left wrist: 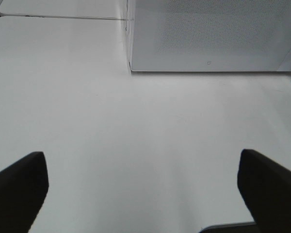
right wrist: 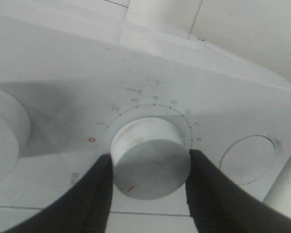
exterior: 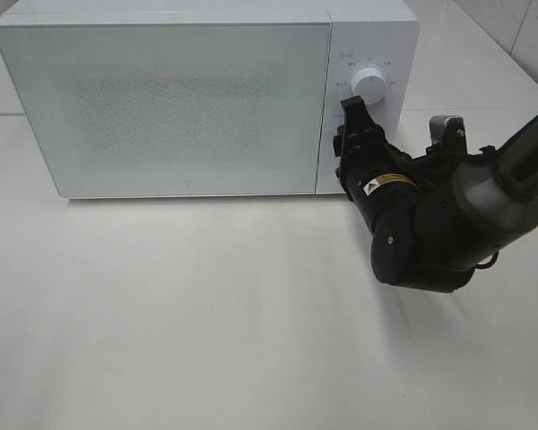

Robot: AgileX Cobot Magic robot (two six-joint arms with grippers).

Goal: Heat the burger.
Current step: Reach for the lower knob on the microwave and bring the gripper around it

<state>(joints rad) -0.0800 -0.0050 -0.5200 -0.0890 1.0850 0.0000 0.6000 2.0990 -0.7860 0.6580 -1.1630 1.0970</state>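
Right gripper point(right wrist: 148, 170) of mine is clamped on the timer knob point(right wrist: 150, 162), with a dark finger point(right wrist: 99, 194) pressed against each side of it.

The white table point(exterior: 206, 313) fills most of the high view. The white microwave point(exterior: 197, 22) stands at its far edge. Its door point(exterior: 161, 107) is closed and its speckled panel is opaque. The burger shows in none of my views, so I cannot tell where it is.

My right arm point(exterior: 448, 224) comes in from the right side of the table and reaches the control panel just beside the door. My wrist covers the timer knob in the high view. The upper knob point(exterior: 369, 81) sits free just above my gripper.

My left gripper point(left wrist: 143, 189) hangs open over bare table in front of the microwave's left corner. Its fingers point(left wrist: 17, 189) are wide apart and hold nothing.

Around the timer knob runs a numbered scale point(right wrist: 155, 99) starting at a red zero point(right wrist: 91, 140). A short red line point(right wrist: 131, 188) on the knob's face lies near its rim, beside my finger. A round outline point(right wrist: 247, 160) sits on the panel next to the knob.
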